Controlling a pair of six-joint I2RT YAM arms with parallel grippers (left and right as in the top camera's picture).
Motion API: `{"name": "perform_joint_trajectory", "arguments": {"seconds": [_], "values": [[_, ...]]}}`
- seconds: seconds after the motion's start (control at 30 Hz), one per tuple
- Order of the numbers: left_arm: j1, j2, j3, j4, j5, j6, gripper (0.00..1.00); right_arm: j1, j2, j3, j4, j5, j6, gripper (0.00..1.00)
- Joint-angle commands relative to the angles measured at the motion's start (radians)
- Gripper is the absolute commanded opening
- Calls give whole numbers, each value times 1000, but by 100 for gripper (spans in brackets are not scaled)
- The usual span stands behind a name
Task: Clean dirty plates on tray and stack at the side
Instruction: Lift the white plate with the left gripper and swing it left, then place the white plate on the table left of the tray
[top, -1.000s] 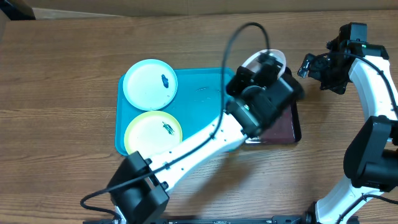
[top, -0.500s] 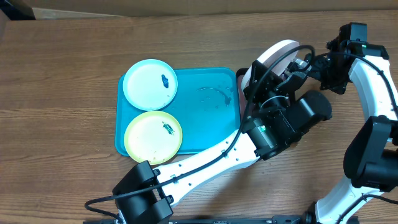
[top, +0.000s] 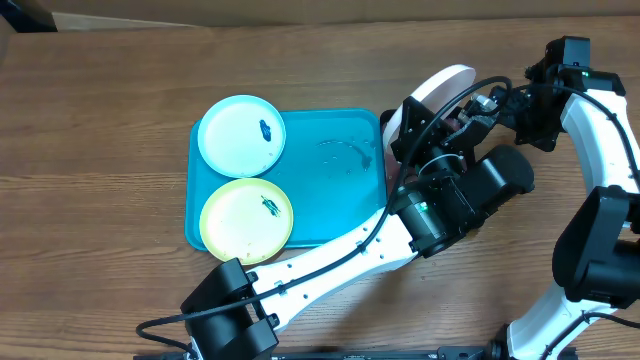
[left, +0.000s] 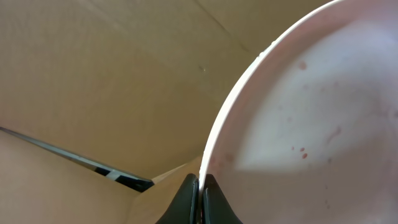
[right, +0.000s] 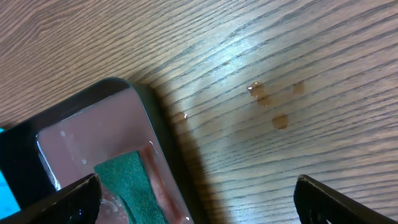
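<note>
Your left gripper (left: 200, 185) clamps the rim of the white plate (top: 447, 84)
The plate tilts on edge at upper right of the overhead view, right of the turquoise tray (top: 335, 195); your right gripper (right: 199, 194) hangs beside it, spread wide, empty

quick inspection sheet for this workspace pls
surface: wooden table, brownish droplets near black tray
job's things: pale blue plate and yellow-green plate on turquoise tray, both smudged; white plate held up, tilted
for cleaning: black tray holding green sponge
grippers: left gripper shut on white plate's rim; right gripper open, empty
cables: black cable at left arm's base
surroundings: cardboard behind
</note>
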Motion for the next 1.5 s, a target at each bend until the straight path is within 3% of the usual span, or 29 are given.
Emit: {"name": "perform_joint_trajectory", "arguments": {"seconds": [0.0, 0.23, 0.37, 0.67, 0.83, 1.03, 1.17, 1.47], "values": [[6, 8, 23, 2, -27, 1, 4, 2, -10, -5, 3, -2, 1, 100], [34, 8, 22, -60, -18, -100, 4, 2, -10, -5, 3, -2, 1, 100], [57, 8, 21, -204, 119, -273, 4, 2, -10, -5, 3, -2, 1, 100], [231, 9, 1, -483, 726, -696, 4, 2, -10, -5, 3, -2, 1, 100], [488, 9, 1, -535, 1344, -701, 4, 2, -10, -5, 3, -2, 1, 100], [805, 9, 1, -571, 1806, -662, 4, 2, -10, -5, 3, -2, 1, 100], [1074, 9, 1, -642, 1857, -662, 4, 2, -10, -5, 3, -2, 1, 100], [1472, 9, 1, -745, 1620, -668, 4, 2, -10, -5, 3, -2, 1, 100]]}}
